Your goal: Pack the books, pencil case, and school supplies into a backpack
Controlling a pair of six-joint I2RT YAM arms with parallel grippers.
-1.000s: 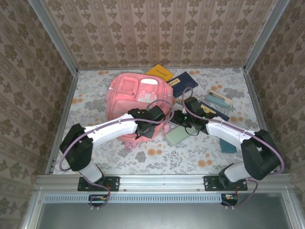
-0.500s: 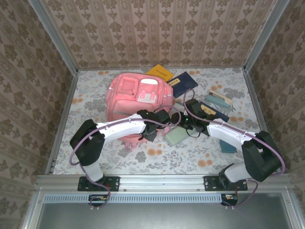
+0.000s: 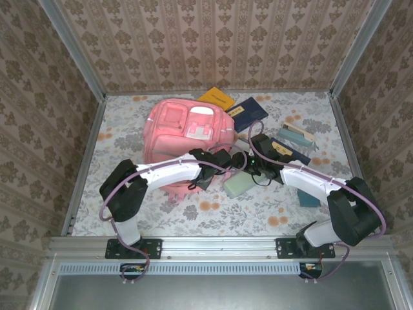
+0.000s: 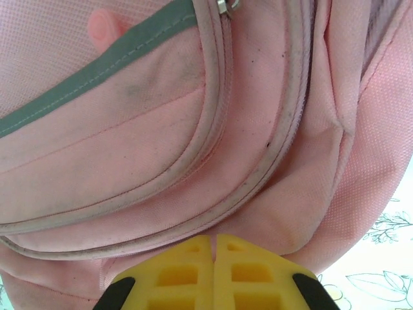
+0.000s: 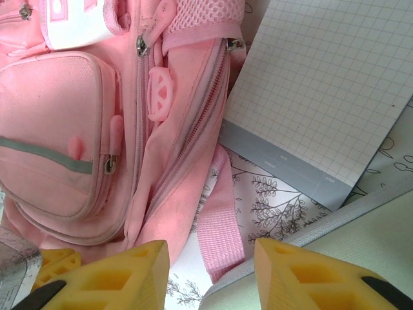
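Note:
The pink backpack lies flat on the table, front pockets up. My left gripper is at its lower right corner; in the left wrist view its yellow fingertips are shut tight against the backpack fabric, and I cannot tell whether cloth is pinched. My right gripper hangs open over a pink strap, beside the mint-green pencil case. A white grid pad lies just beyond. A yellow book and navy books lie on the table.
Teal pieces lie on the right of the floral tabletop. Metal rails and patterned walls close in the table on three sides. Both wrists are close together between the backpack and the pencil case.
My left gripper has come down a little at the backpack's lower edge and closed from part-open to shut. The right gripper shifted slightly right early on, then held still and open.

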